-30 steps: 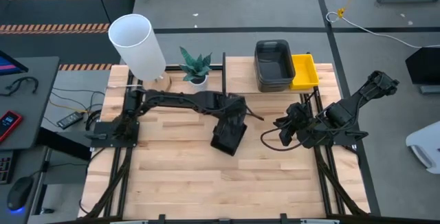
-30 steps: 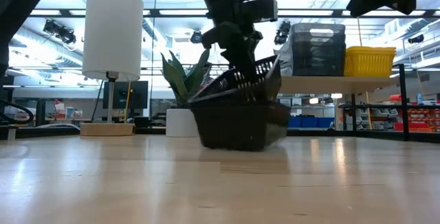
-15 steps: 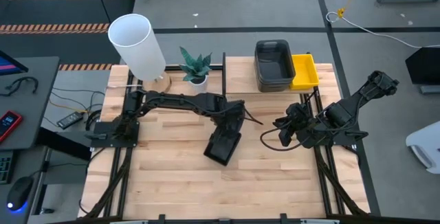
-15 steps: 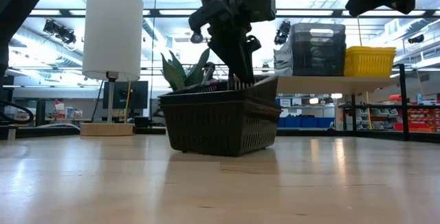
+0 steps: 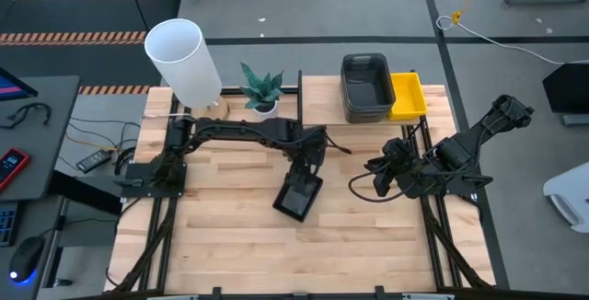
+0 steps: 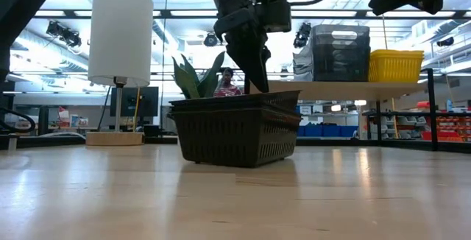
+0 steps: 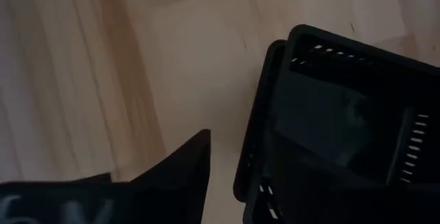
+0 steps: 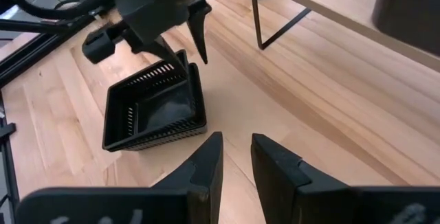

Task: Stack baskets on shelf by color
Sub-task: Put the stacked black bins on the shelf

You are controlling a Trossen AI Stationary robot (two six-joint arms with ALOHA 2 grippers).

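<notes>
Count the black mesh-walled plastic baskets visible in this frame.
1 stack on the wooden tabletop, below the left gripper; doubled rims in the right wrist view suggest nested baskets, number unclear.

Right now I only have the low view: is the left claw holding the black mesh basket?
Observer: No. The right wrist view shows the left claw open, its fingers spread above the black mesh basket and not clamped on it.
Reviewer: Where does the basket sit on the table?
Observer: From above it is mid-table, turned at an angle to the table edges and apart from the shelf.
Reviewer: And the right claw?
Observer: The right claw is open and empty near the table's right side.
</notes>
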